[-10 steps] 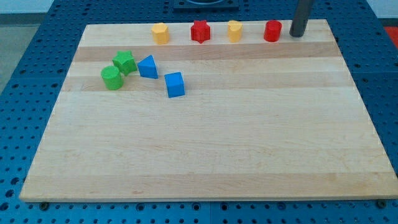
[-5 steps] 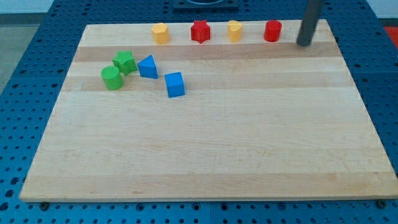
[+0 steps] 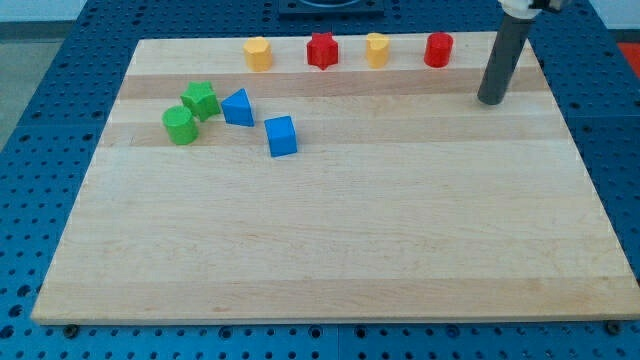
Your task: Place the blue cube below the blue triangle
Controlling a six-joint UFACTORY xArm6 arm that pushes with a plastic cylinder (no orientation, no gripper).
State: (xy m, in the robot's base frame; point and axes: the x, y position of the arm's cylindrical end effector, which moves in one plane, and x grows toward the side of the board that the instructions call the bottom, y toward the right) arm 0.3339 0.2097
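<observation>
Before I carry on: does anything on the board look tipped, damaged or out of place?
Nothing stands out. The blue cube sits flat, down-right of the blue triangle, apart from it. My tip is far to their right.

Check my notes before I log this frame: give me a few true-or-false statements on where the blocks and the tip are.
1. My tip touches the blue cube. False: it is far off toward the view's right, touching no block.
2. The blue triangle lies up and to the view's left of the blue cube. True.
3. Four blocks line the board's top edge. True: yellow, red star, yellow, red.
4. The two green blocks sit to the view's right of the blue triangle. False: both lie to its left.
5. The nearest block to my tip is the right-hand red one. True.
</observation>
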